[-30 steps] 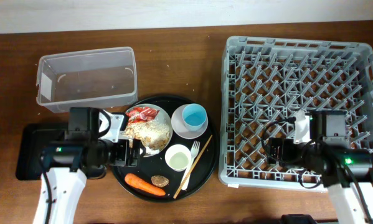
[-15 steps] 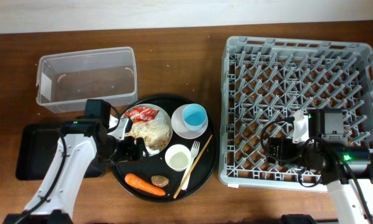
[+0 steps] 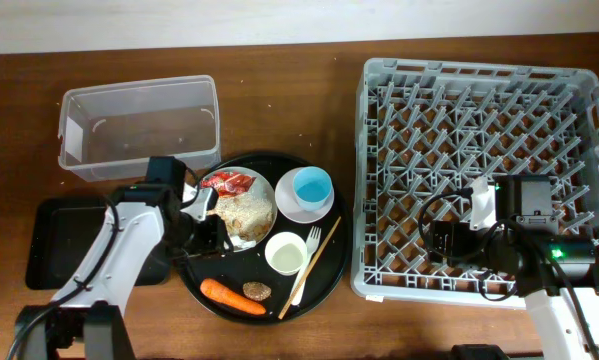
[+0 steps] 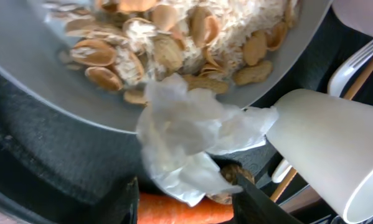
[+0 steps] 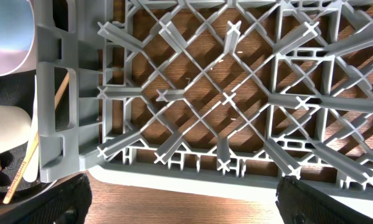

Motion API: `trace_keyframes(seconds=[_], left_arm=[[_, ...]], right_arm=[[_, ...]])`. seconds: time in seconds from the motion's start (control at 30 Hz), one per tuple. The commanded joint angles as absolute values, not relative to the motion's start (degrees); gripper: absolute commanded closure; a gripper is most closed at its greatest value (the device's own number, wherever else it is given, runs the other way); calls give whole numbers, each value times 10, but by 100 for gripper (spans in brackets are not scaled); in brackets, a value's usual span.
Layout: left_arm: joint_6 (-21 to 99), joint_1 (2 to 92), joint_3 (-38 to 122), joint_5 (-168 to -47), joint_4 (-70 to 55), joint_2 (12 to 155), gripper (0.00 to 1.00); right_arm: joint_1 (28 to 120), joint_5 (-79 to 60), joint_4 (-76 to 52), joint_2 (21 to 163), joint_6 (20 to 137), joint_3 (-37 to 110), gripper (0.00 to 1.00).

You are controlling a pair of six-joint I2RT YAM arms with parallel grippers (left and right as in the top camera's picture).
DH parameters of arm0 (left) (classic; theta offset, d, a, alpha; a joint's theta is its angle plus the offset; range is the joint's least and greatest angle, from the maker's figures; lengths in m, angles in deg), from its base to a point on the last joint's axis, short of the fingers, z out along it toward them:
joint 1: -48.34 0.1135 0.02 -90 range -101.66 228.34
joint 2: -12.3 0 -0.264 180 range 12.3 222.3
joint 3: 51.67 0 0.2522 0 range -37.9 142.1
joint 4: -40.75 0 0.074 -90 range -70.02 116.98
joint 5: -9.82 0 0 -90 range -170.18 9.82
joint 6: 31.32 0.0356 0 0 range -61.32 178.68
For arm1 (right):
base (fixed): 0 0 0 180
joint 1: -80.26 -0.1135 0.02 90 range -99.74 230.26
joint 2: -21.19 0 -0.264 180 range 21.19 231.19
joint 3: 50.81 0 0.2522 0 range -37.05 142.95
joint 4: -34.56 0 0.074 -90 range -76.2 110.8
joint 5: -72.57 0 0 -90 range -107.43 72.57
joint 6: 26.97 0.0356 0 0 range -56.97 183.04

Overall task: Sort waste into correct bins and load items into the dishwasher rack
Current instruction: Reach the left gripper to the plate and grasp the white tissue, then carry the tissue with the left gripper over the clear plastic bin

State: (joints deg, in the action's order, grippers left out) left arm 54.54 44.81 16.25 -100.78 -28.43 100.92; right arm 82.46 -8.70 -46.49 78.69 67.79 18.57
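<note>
On brown wooden table (image 3: 279,100), grey dishwasher rack (image 3: 479,68)

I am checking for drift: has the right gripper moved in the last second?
No. The right gripper is over the same front-left cells of the rack as before.

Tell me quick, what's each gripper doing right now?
Left gripper: fingers straddle the crumpled white napkin; grip cannot be told.
Right gripper: open, empty, above the dishwasher rack.
</note>
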Motion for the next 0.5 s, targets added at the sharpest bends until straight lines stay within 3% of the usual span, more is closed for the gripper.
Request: trace_keyframes(seconds=[0.0, 0.3, 0.47], left_arm=[[548, 425, 172, -1018, -266, 1014, 56], [548, 419, 172, -1018, -268, 1014, 75], [548, 419, 172, -1018, -275, 1014, 78]], right_arm=[[822, -82, -465, 786, 683, 197, 2], [822, -82, -465, 786, 682, 197, 2], [822, -82, -465, 786, 682, 197, 2]])
